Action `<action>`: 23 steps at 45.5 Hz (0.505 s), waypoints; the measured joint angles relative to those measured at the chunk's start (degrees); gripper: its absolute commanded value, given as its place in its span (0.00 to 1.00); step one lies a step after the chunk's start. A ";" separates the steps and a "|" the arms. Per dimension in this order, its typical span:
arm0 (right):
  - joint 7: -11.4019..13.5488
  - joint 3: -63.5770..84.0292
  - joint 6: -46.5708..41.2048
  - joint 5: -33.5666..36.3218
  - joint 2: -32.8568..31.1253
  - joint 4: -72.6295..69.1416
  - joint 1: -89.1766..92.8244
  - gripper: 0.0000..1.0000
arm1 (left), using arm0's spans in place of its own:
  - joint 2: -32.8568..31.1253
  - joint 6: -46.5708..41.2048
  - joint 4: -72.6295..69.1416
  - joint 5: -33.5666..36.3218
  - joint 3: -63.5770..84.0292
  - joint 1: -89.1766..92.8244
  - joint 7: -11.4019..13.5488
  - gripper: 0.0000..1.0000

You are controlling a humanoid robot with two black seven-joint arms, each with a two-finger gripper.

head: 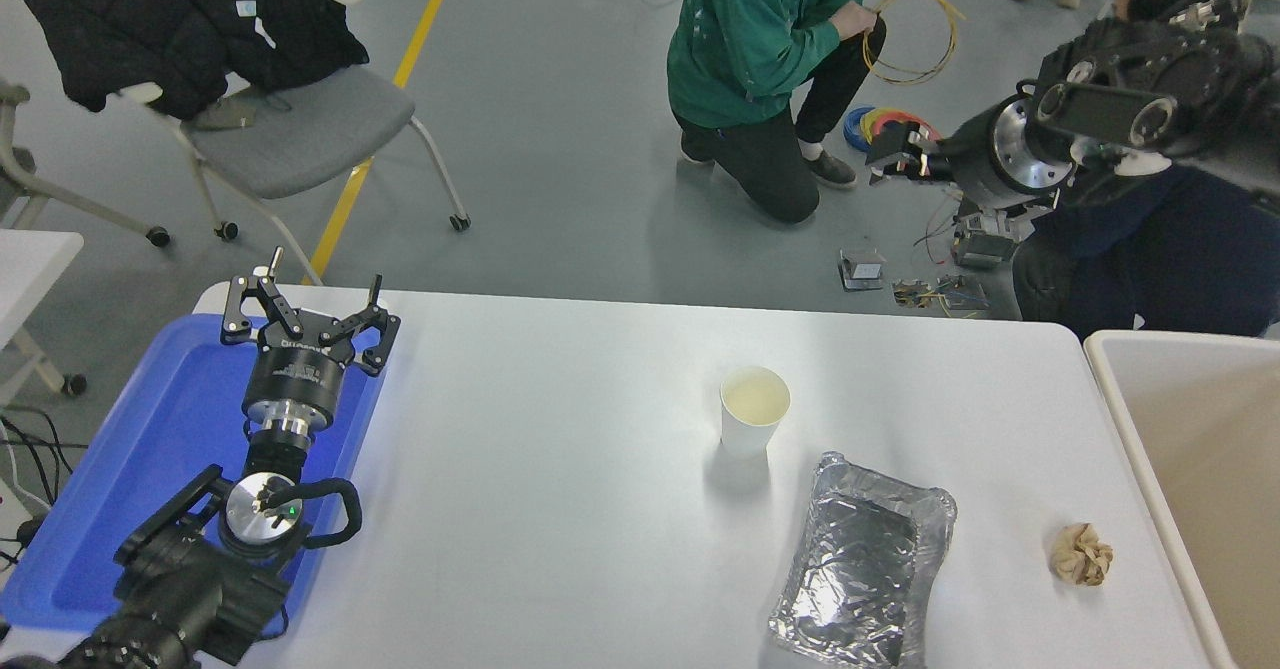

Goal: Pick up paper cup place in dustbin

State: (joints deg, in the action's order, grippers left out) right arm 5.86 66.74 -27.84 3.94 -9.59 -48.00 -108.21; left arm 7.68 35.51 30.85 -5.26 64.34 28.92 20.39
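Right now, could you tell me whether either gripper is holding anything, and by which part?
Nothing is held. The paper cup stands alone on the table; the left gripper is open and empty, the right gripper raised beyond the table.

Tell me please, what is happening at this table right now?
Nothing is held yet. The paper cup stands upright on the white table, untouched, beside a foil tray and a crumpled paper ball. The right gripper is raised high beyond the table's far edge, well away from the cup. The left gripper is parked open over the blue tray. The dustbin waits at the right edge.
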 measured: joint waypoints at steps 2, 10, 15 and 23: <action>0.40 0.56 -0.67 -0.83 1.10 -0.31 -0.79 0.99 | 0.00 0.00 0.00 -0.01 0.00 0.00 0.00 1.00; 1.23 1.52 -2.12 -3.05 4.15 -3.61 -3.84 0.99 | -0.03 -0.02 0.00 -0.01 0.00 0.00 0.00 1.00; 1.54 0.92 -2.80 -3.77 5.16 -6.65 -6.08 1.00 | -0.03 -0.02 0.00 -0.01 0.00 0.00 0.00 1.00; 1.79 -1.04 -6.49 -4.36 5.48 -9.35 -9.49 1.00 | -0.03 -0.02 0.00 0.00 0.00 0.00 0.00 1.00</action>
State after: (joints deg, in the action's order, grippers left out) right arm 7.65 65.71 -34.33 -0.43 -4.10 -57.35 -117.71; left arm 7.65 35.50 30.85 -5.27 64.34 28.92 20.39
